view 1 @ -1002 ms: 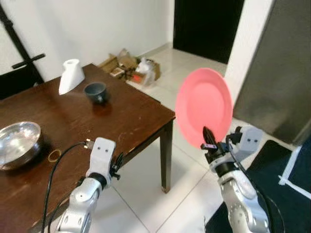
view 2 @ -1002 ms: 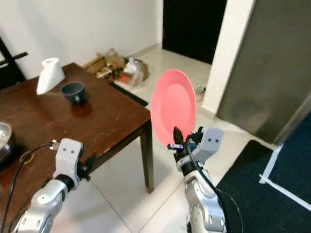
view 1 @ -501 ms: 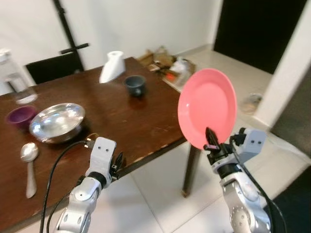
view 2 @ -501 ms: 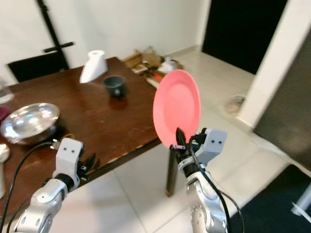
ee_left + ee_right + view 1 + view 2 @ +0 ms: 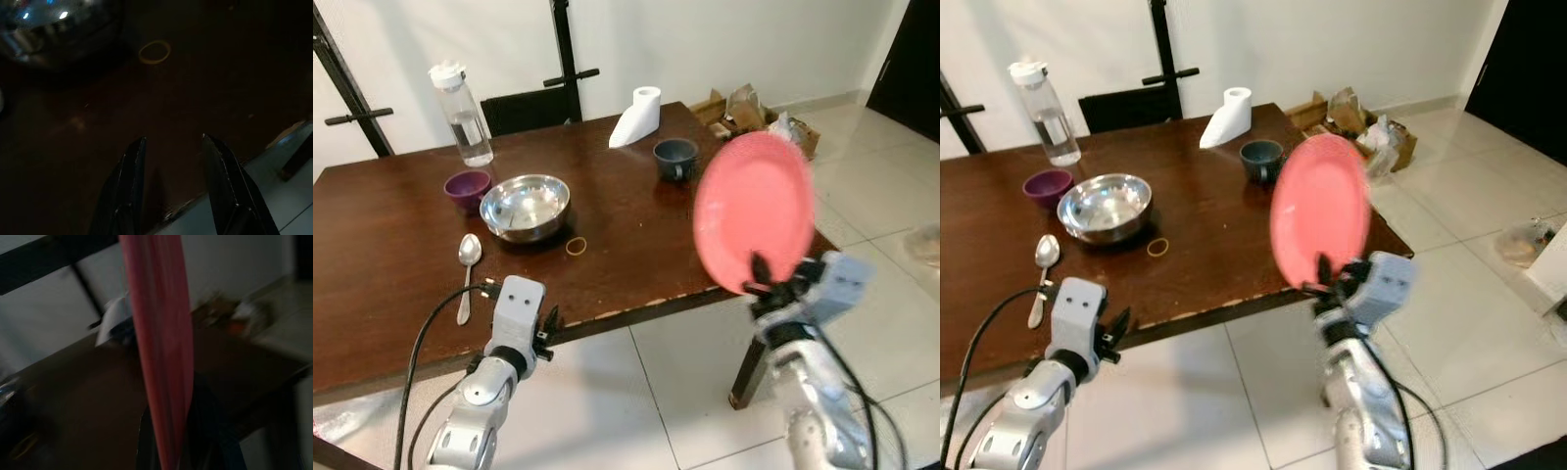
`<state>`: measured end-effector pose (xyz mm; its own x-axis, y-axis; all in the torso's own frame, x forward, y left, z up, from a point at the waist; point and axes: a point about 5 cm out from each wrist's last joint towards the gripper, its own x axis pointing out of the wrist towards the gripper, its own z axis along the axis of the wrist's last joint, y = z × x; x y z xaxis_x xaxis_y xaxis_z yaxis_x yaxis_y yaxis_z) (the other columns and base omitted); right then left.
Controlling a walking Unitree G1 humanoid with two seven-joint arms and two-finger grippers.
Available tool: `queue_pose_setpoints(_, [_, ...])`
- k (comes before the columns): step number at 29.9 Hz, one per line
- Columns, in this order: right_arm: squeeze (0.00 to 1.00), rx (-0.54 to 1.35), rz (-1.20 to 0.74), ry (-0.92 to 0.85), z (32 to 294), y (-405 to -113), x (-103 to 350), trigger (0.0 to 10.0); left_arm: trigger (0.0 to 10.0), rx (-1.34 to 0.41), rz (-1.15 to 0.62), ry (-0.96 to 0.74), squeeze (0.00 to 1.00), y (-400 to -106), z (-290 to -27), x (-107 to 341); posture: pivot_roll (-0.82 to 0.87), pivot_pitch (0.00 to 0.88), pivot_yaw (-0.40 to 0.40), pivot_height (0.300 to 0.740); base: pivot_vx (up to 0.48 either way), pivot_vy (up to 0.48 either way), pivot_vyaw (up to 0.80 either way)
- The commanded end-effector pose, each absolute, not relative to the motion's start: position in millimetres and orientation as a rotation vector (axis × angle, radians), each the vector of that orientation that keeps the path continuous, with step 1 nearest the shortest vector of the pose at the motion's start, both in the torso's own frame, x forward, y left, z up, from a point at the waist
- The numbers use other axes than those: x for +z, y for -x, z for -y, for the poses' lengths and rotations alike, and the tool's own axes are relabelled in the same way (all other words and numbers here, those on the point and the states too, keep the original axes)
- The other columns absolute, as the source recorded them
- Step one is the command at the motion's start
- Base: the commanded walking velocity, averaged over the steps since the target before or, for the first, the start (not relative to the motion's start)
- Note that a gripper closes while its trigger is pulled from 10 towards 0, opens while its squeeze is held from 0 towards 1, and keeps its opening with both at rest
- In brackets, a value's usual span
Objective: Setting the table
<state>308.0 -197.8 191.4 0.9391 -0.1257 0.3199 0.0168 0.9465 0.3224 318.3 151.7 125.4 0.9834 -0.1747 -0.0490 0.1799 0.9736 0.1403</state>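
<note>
1. Swung round to face the table (image 5: 372, 255) squarely since the earlier frame.
2. Right gripper (image 5: 762, 282) clamped on pink plate (image 5: 754, 211), upright off the table's edge.
3. Left gripper (image 5: 171, 183) parted, empty, over the near edge.
4. Tilt flat, then lower onto bare wood beside the bowl (image 5: 524, 204).

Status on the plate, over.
Right claw shut on pink plate, upright, off the table's near right edge. Left claw open, empty, over table edge. Bowl, cup farther in.

From where I stand, nothing can be read: no lettering, label, brand or number shows on the water bottle (image 5: 460, 113), the pink plate (image 5: 754, 211) or anything on the table (image 5: 372, 245).
</note>
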Motion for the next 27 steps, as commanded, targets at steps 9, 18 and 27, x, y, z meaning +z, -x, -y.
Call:
queue_pose_setpoints(9, [0.0,0.043,0.352,-0.386,177,-308,194,10.0,10.0,-0.175,-0.028,-0.179,0.0,-320,-154,126,0.06,0.103,0.13,0.74,0.47,0.0,0.0])
queue_pose_setpoints(18, [0.0,0.153,0.347,-0.431,165,-306,196,10.0,10.0,-0.179,-0.021,-0.179,0.0,-321,-153,127,0.06,0.104,0.131,0.74,0.472,0.0,0.0])
queue_pose_setpoints(27, [0.0,0.179,0.338,-0.433,164,-305,195,10.0,10.0,-0.183,-0.015,-0.177,0.0,-320,-152,127,0.05,0.097,0.128,0.74,0.472,0.0,0.0])
